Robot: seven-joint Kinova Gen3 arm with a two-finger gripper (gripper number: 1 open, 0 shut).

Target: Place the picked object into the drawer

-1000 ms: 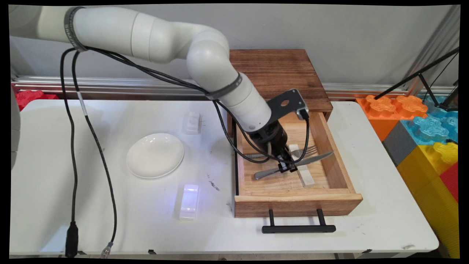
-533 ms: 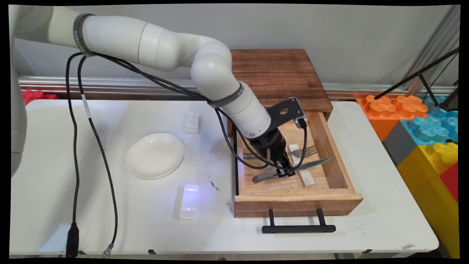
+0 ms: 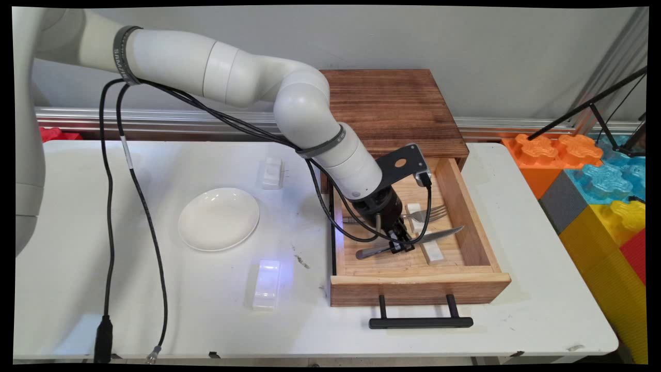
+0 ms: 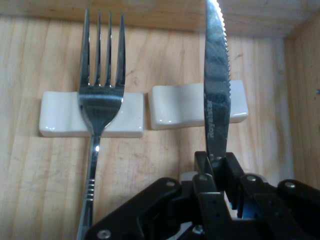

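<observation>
Hand view: fingers hide knife handle.

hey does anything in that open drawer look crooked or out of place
Little stands out. The gripper is shut on the knife, whose blade crosses its white rest; whether it touches is unclear. The fork lies squarely on its own rest. Nothing spilled or damaged in the drawer.

Knife: polished metal, serrated edge, mirror-bright. Fork: same glossy metal. Two cutlery rests: smooth glazed white ceramic by appearance. Drawer: pale unfinished wood inside, visible grain; cabinet top darker stained wood. Handle: matt black. Plate: glossy white. Surface: matt white, scuffed.
</observation>
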